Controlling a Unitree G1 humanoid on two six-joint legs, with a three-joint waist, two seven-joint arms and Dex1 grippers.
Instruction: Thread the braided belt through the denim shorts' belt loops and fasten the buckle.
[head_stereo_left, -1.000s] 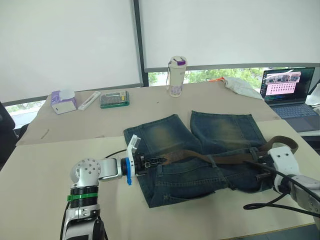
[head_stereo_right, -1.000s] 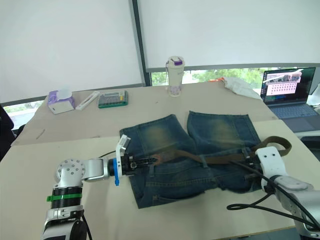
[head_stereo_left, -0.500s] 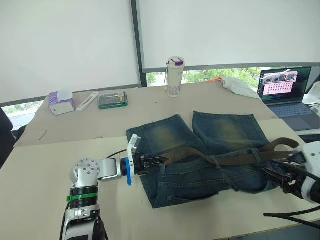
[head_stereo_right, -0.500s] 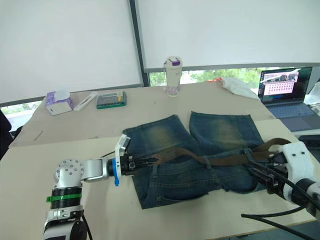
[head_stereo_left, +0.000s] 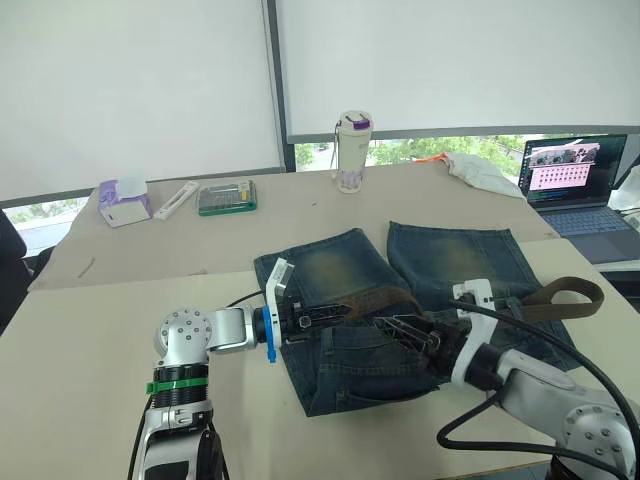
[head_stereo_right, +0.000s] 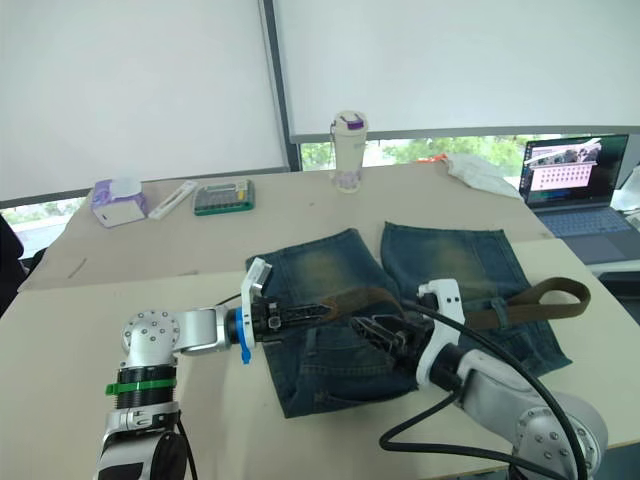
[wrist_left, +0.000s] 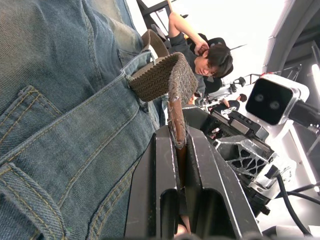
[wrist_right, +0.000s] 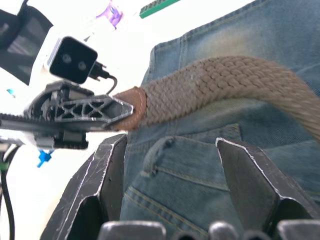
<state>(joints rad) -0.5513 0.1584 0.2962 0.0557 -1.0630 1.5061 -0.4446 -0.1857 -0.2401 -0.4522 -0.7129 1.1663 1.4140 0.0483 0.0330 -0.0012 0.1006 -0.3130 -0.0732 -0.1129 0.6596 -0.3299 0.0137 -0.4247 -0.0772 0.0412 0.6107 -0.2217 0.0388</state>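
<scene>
**Office or lab workspace**

You're at a wide beige worktop (head_stereo_left: 120, 330) beneath windows with white roller blinds (head_stereo_left: 140, 80). An open laptop (head_stereo_left: 575, 180) sits at your right; a tumbler (head_stereo_left: 352, 152), tissue box (head_stereo_left: 124, 202) and calculator (head_stereo_left: 228, 197) line the far edge. The left wrist view shows a seated person (wrist_left: 210, 60) behind.

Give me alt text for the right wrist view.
The open right gripper hovers over the dark blue denim shorts, just below the brown braided belt, whose leather tip is clamped in the left gripper.
</scene>
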